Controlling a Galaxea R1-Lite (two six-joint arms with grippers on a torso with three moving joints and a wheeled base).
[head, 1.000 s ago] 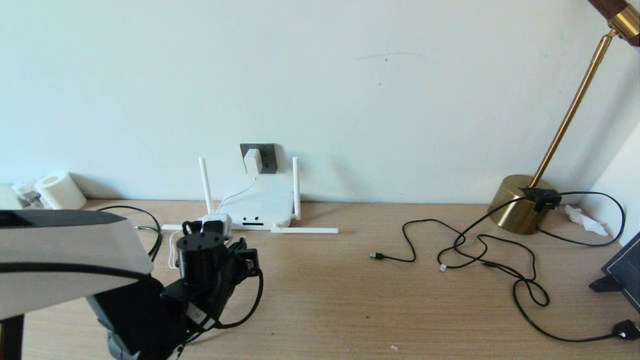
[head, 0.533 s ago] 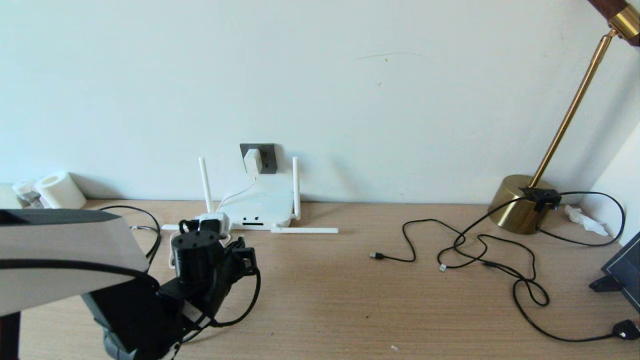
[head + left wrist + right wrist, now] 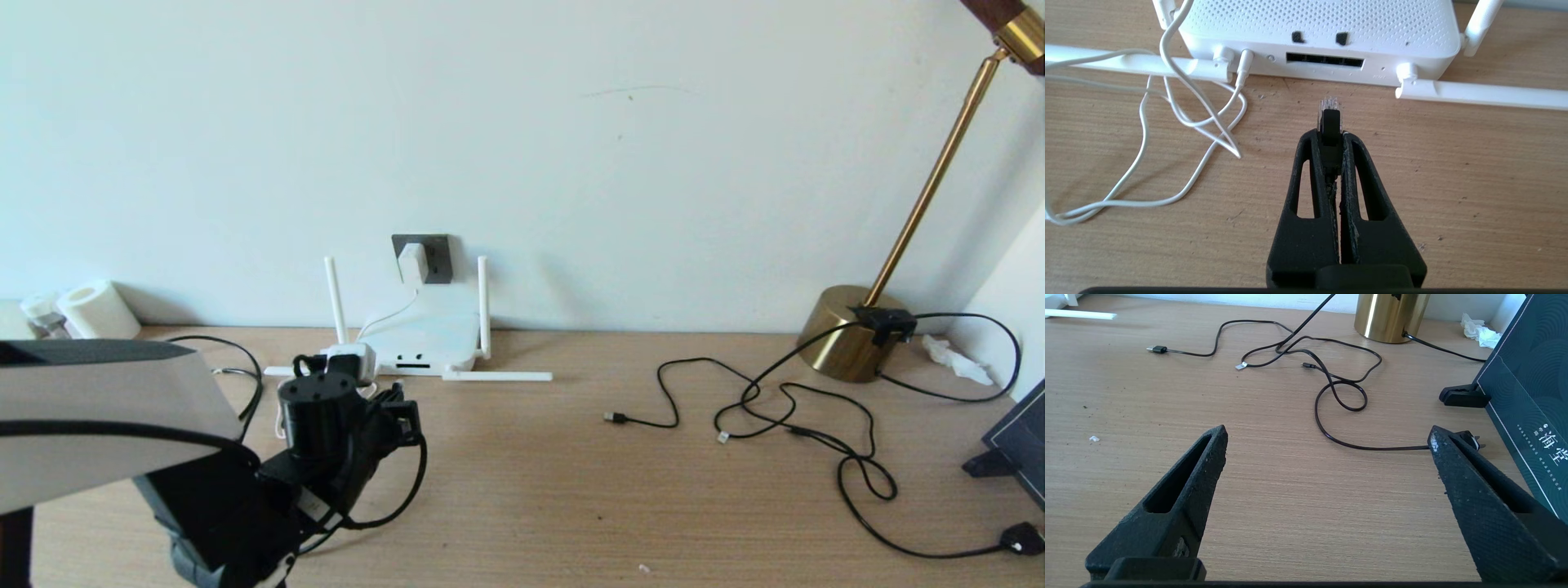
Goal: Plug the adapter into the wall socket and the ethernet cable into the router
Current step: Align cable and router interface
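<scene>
The white router (image 3: 1323,24) lies flat against the wall (image 3: 424,335), its dark port slot (image 3: 1325,60) facing my left gripper. My left gripper (image 3: 1330,136) is shut on the ethernet cable's black-sleeved, clear-tipped plug (image 3: 1329,114). The plug points at the slot, a short way in front of it and apart from it. The white adapter (image 3: 413,261) sits in the dark grey wall socket (image 3: 439,255) above the router. My right gripper (image 3: 1327,433) hangs open over bare table on the right side and does not show in the head view.
The adapter's thin white cord (image 3: 1167,102) lies in loops in front of the router's left side. Thin black cables (image 3: 784,416) sprawl at the right near a brass lamp base (image 3: 849,331) and a dark box (image 3: 1531,375). A white paper roll (image 3: 98,310) stands at the far left.
My left arm has shifted slightly to the left, still holding the plug. Nothing else moved.
</scene>
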